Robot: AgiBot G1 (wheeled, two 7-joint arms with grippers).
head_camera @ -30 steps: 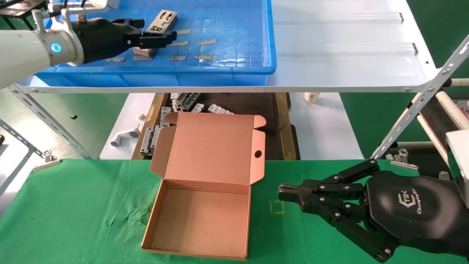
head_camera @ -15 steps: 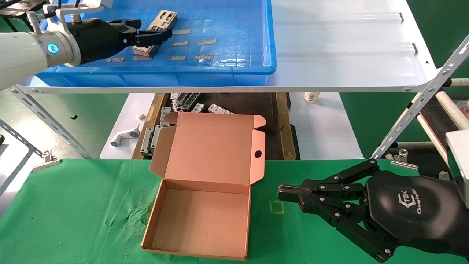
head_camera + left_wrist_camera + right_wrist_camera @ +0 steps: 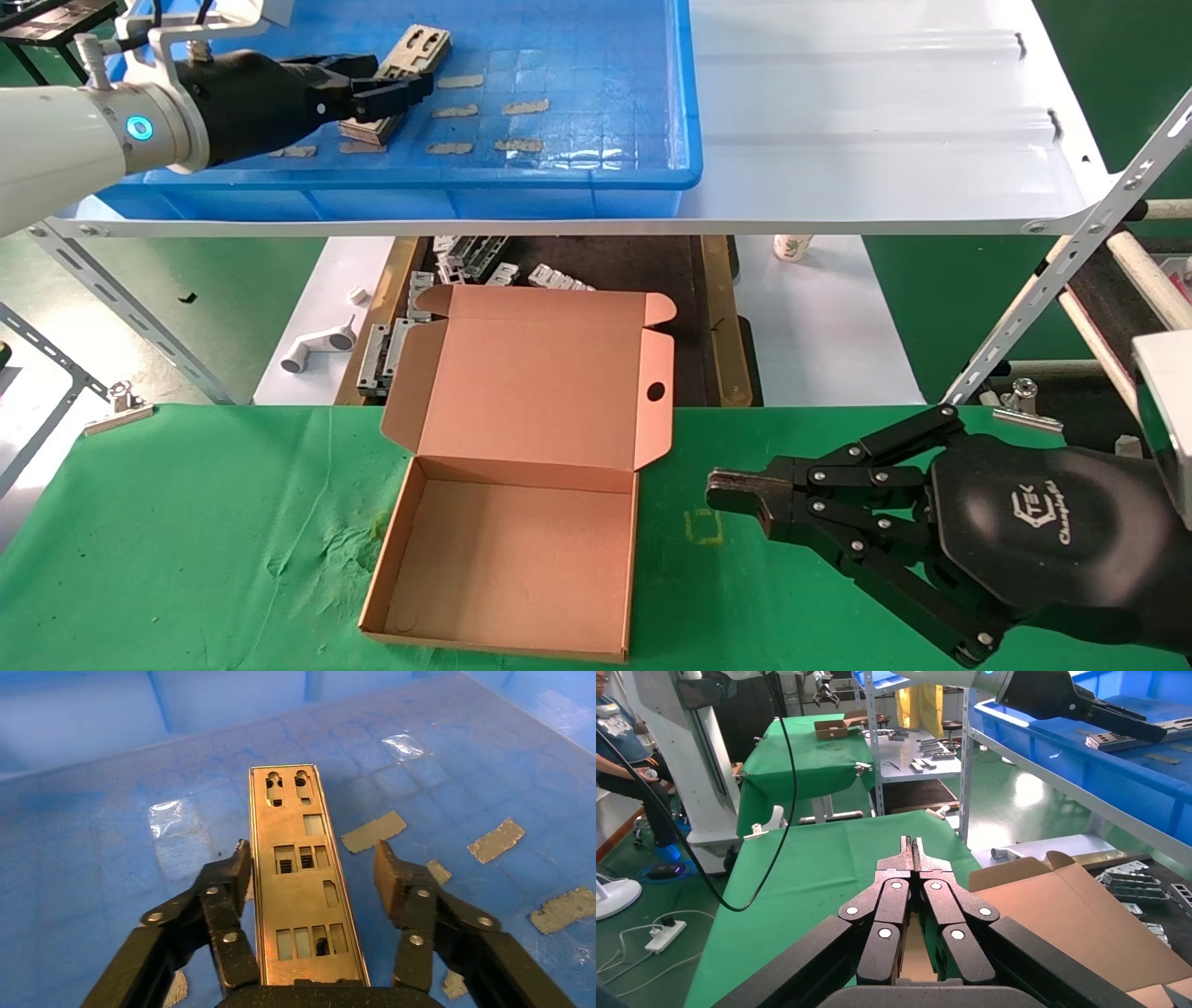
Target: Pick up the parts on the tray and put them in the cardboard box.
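From the head camera the left gripper covers much of the parts in the tray, so only the far and near ends of the stack show there, and how many plates lie stacked beneath is hard to make out. The left wrist camera fills it in: the gripper has its jaws spread wide, one finger on each long side of the silver plate, which lies flat on another part on the blue grid floor among tape scraps; whether either pad touches its edge I cannot tell. The cardboard box sits open on the green cloth. The right gripper rests beside it, jaws pressed together, holding nothing.
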